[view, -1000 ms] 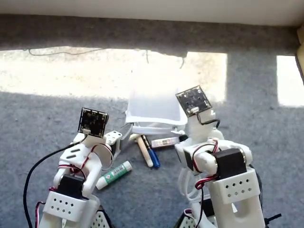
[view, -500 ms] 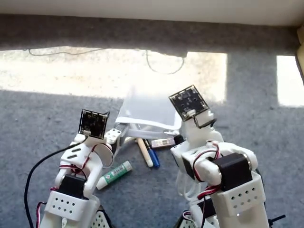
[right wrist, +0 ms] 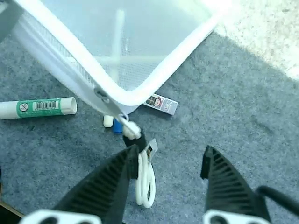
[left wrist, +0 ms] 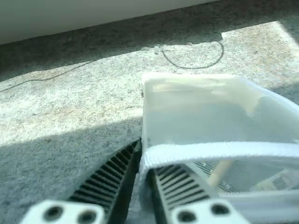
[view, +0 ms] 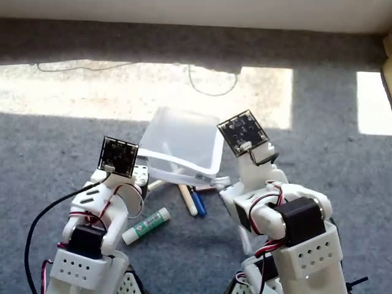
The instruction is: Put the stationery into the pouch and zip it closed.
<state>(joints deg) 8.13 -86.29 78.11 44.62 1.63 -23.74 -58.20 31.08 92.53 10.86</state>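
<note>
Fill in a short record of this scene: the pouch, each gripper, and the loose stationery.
Pouch: translucent white, held up at one corner, mouth open
Left gripper: shut on pouch rim
Right gripper: open, above carpet, near zip pull
Loose stationery: glue stick, blue pen, eraser, all on carpet

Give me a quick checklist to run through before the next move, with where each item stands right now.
1. Left hand clamped on the pouch rim: ok.
2. Right hand open and empty: ok.
3. Pouch mouth open: ok, a gap shows under the rim in the left wrist view.
4. Stationery inside the pouch: not ok; the glue stick and pens lie on the carpet.
5. Zipper pull near the right hand: ok, it hangs just ahead of it.
6. Grip firm enough for loading: cannot tell.
</note>
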